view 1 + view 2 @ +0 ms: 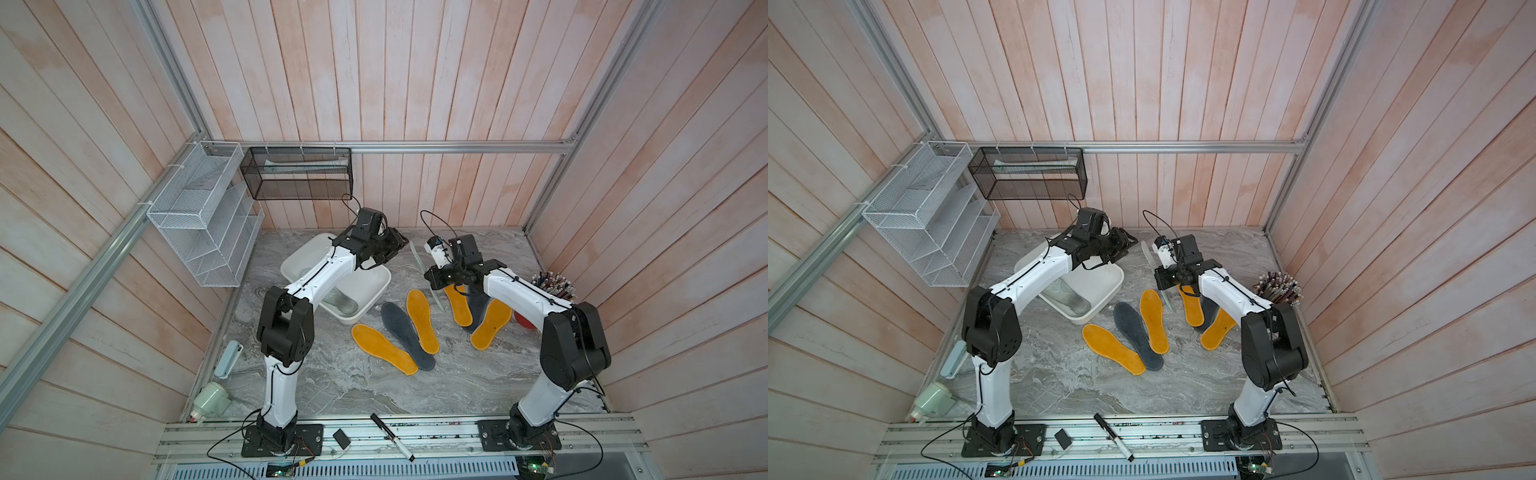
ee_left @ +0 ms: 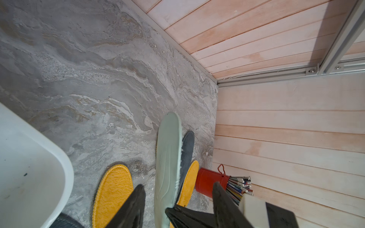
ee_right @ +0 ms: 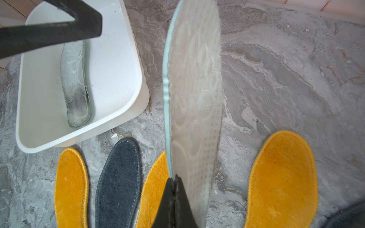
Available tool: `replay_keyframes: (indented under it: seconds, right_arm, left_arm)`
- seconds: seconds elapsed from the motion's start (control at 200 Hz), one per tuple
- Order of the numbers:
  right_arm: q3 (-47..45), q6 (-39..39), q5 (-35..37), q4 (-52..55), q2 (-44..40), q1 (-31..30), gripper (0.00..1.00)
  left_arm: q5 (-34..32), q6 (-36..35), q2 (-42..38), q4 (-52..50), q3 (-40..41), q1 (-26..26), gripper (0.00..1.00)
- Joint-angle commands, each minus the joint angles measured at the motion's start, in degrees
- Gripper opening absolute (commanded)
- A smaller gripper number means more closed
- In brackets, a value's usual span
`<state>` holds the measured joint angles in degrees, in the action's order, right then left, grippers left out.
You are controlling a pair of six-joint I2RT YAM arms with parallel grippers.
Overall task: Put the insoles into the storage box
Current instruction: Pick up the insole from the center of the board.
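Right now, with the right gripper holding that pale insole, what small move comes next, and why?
Probably let the left gripper close on the insole and take it over while the right one holds still: it is shut on the pale insole, raised on edge, and the box holds just one other insole. The open left gripper hangs by the box.

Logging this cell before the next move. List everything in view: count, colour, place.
orange insoles: four, on table
dark grey insoles: two, on table, one partly hidden
pale insoles: two, translucent; one in storage box, one held on edge
storage box: one, white, table's left rear
wire-mesh rack: one, white, left wall
mesh basket: one, black, back wall
pencil tin: one, red, right wall
marker: one, black-white, front rail
pale green items: two, left front
left gripper: open, by held insole
right gripper: shut on pale insole
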<state>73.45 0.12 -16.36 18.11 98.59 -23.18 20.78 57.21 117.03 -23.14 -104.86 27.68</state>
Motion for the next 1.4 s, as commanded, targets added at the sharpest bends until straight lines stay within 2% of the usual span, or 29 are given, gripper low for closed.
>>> replay_keyframes:
  seconds: [0.0, 0.565, 0.725, 1.095, 1.395]
  right_arm:
    - [2.09, -0.68, 2.07, 1.4, 1.0, -0.35, 0.0]
    - [3.55, -1.08, 3.75, 1.34, 0.73, -1.56, 0.0]
    - [3.72, -1.44, 3.88, 1.28, 0.5, -1.96, 0.0]
    - [3.98, -2.1, 3.8, 1.0, 0.31, -2.66, 0.0]
    - [4.59, -2.58, 2.96, 0.79, 0.51, -3.01, 0.0]
  left_arm:
    - [0.8, -0.7, 1.56, -0.88, -1.51, 0.79, 0.56]
    - [2.18, -2.01, 6.34, -5.56, -6.94, 3.84, 0.55]
    - [1.46, -2.1, 6.69, -6.31, -6.85, 3.83, 0.47]
    - [0.93, -2.61, 8.96, -8.2, -9.35, 4.04, 0.4]
    - [-0.12, -2.98, 9.9, -9.41, -10.81, 4.04, 0.23]
